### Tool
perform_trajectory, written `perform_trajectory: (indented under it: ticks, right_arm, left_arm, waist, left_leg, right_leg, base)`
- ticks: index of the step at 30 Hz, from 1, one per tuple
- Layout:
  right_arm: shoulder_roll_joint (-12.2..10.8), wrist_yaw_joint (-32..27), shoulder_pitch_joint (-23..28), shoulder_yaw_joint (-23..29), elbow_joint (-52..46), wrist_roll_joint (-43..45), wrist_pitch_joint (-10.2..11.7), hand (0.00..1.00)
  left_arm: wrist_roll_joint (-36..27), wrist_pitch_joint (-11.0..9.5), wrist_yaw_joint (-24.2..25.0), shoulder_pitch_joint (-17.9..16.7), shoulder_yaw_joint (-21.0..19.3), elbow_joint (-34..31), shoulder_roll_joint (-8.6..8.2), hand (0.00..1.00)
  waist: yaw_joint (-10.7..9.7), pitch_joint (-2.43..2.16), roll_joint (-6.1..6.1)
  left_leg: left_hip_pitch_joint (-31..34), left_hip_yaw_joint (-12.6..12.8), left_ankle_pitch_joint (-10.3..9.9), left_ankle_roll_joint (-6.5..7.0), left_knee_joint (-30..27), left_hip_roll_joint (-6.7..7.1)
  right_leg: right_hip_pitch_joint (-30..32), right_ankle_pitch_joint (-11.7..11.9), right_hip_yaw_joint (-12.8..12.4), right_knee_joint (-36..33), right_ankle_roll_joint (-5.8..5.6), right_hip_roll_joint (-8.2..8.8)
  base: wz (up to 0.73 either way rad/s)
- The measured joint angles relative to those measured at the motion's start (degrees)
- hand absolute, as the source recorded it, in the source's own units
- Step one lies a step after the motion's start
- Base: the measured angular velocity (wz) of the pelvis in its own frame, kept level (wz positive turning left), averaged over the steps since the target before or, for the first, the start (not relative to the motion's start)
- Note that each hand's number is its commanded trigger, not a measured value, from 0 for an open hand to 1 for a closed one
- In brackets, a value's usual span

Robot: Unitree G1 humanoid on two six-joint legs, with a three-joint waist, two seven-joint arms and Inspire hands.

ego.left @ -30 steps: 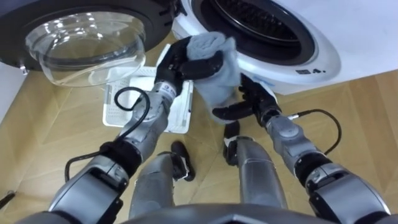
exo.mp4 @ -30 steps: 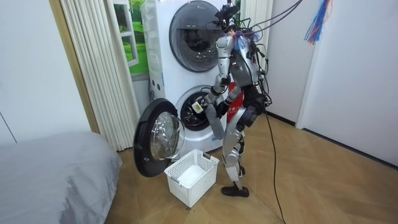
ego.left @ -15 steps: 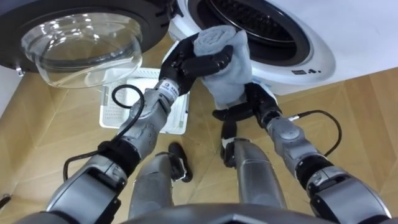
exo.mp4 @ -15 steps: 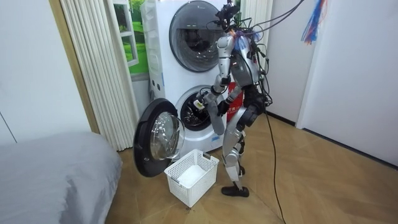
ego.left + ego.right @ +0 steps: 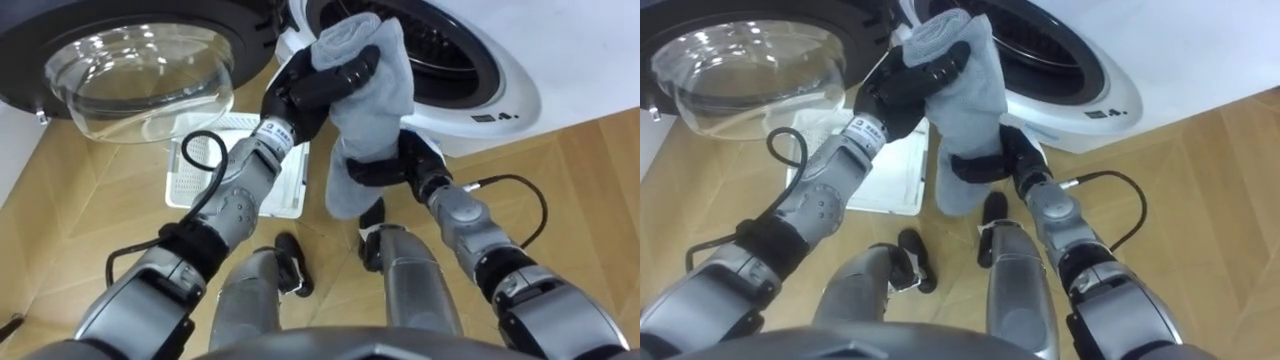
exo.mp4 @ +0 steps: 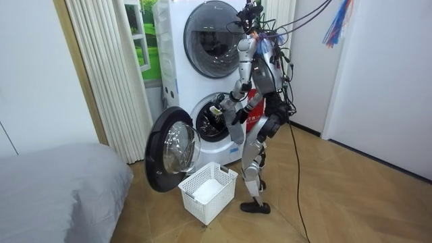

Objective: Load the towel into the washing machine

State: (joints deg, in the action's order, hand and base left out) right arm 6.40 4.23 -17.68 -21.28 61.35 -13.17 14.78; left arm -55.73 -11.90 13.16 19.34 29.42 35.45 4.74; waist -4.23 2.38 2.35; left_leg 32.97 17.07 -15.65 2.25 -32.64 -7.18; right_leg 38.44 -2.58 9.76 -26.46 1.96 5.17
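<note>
I see my left hand [image 5: 305, 92] curled round the top of the grey towel [image 5: 378, 95], holding it right at the open drum of the washing machine [image 5: 505, 95]. My right hand [image 5: 380, 170] clamps the towel's hanging lower part. The glass door [image 5: 130, 70] stands open above a white basket [image 5: 190, 185] on the floor

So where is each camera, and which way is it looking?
Left eye view: on the robot's head, looking down at the washer; shows both arms, legs, left hand and right hand gripping the towel.
Right eye view: beside it, same downward look, same body parts.
Room view: across the room, facing the washer; shows the whole robot.
All share the towel, door and basket.
</note>
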Motion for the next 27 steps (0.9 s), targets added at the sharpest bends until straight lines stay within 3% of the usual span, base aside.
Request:
perform_trajectory:
  ticks: [1,2,11,15,18,21,23,25,27]
  right_arm:
    - [0.04,0.40,0.22,0.01,0.00,0.02,-0.26,1.00]
    - [0.04,0.55,0.35,0.01,0.00,0.05,-0.48,1.00]
    - [0.27,0.18,0.71,0.23,1.43,-0.32,-1.93,1.00]
    - [0.80,-0.04,0.73,0.47,3.55,-3.35,-3.99,1.00]
    - [1.85,0.41,0.71,1.84,5.01,-4.85,-5.95,1.00]
    - [4.81,1.61,-0.18,5.20,7.56,-10.10,-7.36,1.00]
    - [7.01,1.59,-1.58,8.17,9.89,-13.62,-7.42,1.00]
    - [10.85,1.38,-3.14,11.38,11.05,-18.78,-8.34,1.00]
    - [12.88,1.07,-5.32,12.50,12.37,-22.90,-8.52,1.00]
  left_arm:
    - [-0.57,0.10,0.18,-0.49,0.04,0.00,0.02,0.60]
    - [-1.03,0.25,0.20,-0.75,0.06,0.00,0.05,0.00]
    - [-1.75,0.73,1.22,-2.81,-0.56,0.15,0.41,0.00]
    - [1.93,0.50,1.34,-4.99,-1.40,0.91,1.23,0.00]
    - [10.11,0.52,0.98,-6.94,-2.15,2.93,1.84,0.00]
    - [16.48,0.56,-0.71,-10.08,-2.29,5.34,4.33,0.00]
    - [20.13,0.56,-2.00,-12.64,-2.60,5.52,6.66,0.00]
    - [24.64,0.78,-3.74,-15.95,-3.33,6.15,9.10,0.00]
    - [26.69,1.27,-5.09,-18.19,-4.65,6.16,10.11,0.00]
  waist:
    - [-0.14,0.00,0.00]
    - [-0.21,0.00,0.00]
    - [1.18,0.01,-0.09]
    - [2.73,0.03,-0.07]
    - [4.22,0.24,0.49]
    - [6.88,0.52,1.98]
    - [7.98,0.63,2.65]
    - [9.54,0.63,3.51]
    - [9.60,0.58,4.21]
  left_leg:
    - [-0.13,0.04,0.01,-0.02,0.02,-0.01]
    - [-0.20,0.04,0.01,-0.03,0.04,0.00]
    - [-0.57,0.02,0.30,-0.38,1.43,0.03]
    - [-0.84,0.04,0.61,-0.44,2.55,0.94]
    - [-0.83,-0.56,1.25,-0.20,3.64,1.91]
    - [-0.51,-1.47,1.60,0.02,4.14,2.17]
    - [-0.41,-2.03,2.10,0.28,5.05,3.27]
    - [-0.11,-2.50,2.49,0.63,5.40,4.81]
    - [0.31,-3.46,2.65,0.83,5.41,5.75]
  right_leg:
    - [-0.11,0.00,0.03,0.08,0.00,-0.07]
    - [-0.21,0.00,0.07,0.17,0.01,-0.13]
    - [-0.51,-0.04,0.49,1.06,0.10,-0.20]
    - [-0.30,-0.21,0.59,0.92,0.02,0.35]
    - [-0.34,-0.62,1.95,0.80,-0.05,1.47]
    - [-0.32,-0.91,2.98,0.68,-0.30,2.21]
    - [0.39,-1.73,3.19,-0.54,-0.51,3.40]
    - [1.66,-3.48,3.20,-3.38,-1.12,5.16]
    - [2.20,-4.59,3.72,-5.00,-1.31,6.53]
  base:
    - [-0.05]
    - [0.00]
    - [0.00]
    - [0.02]
    - [0.19]
    - [0.21]
    - [0.31]
    - [0.44]
    - [0.35]
